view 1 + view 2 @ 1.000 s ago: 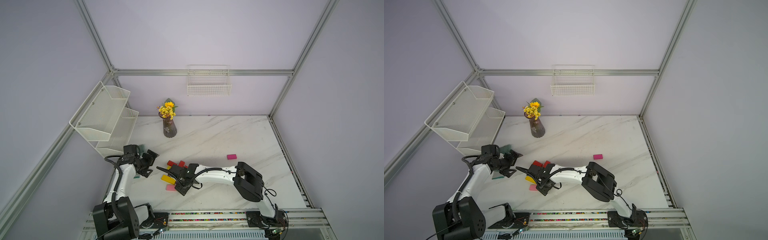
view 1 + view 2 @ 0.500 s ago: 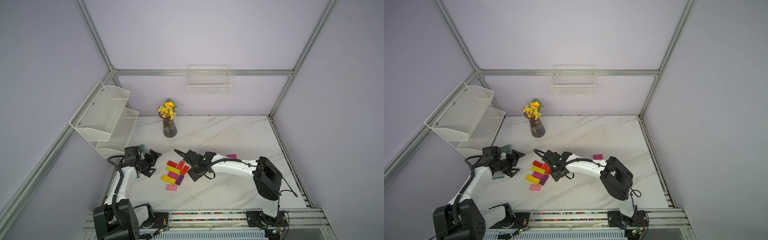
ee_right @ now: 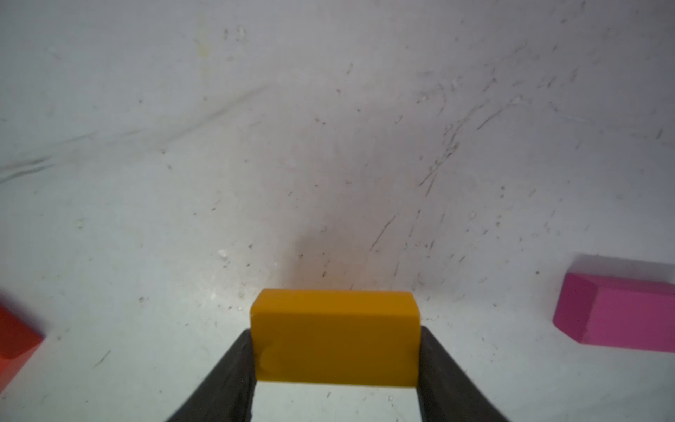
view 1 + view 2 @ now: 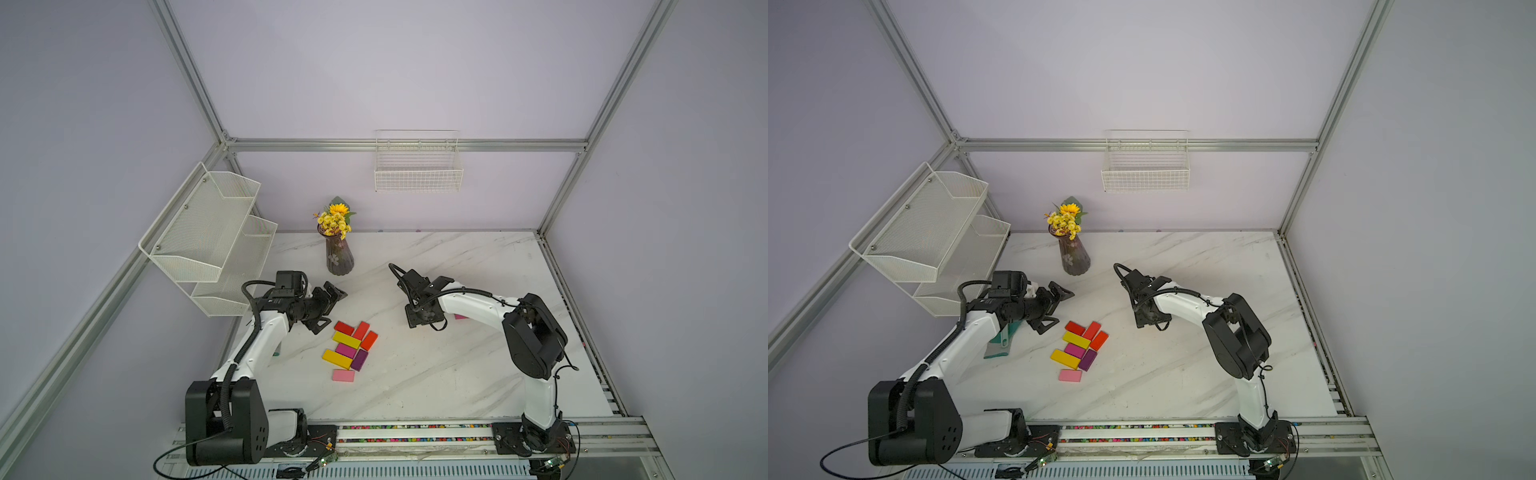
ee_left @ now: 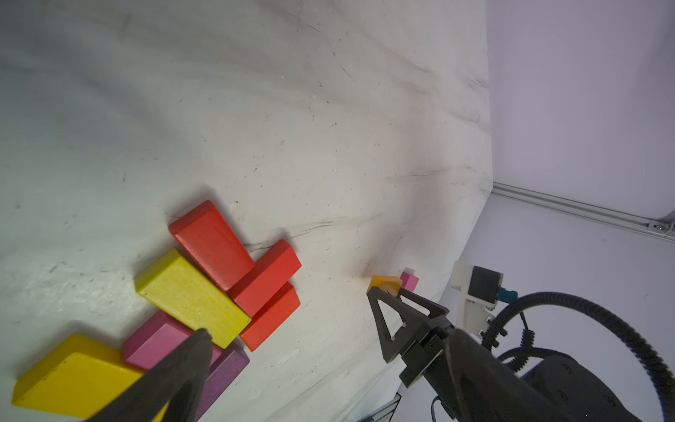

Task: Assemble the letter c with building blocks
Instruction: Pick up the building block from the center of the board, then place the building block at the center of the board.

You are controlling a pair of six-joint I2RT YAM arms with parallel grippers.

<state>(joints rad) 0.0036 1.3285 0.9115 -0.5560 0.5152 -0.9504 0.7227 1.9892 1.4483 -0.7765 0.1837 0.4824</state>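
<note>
- Right wrist view: right gripper clamps a smooth, rectangular orange block, near a magenta block.
- Splayed left gripper hangs beside clustered flat building blocks.
- Scuffed white marble table; lilac walls.

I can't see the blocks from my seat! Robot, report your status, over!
Left gripper open, hovering by the block cluster. Right gripper shut on the orange block, low over the table. Magenta block close beside it, not touching. Over.

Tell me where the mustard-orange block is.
The mustard-orange block is clamped in the right gripper's fingers in the right wrist view, between the block cluster and a magenta block.
</note>
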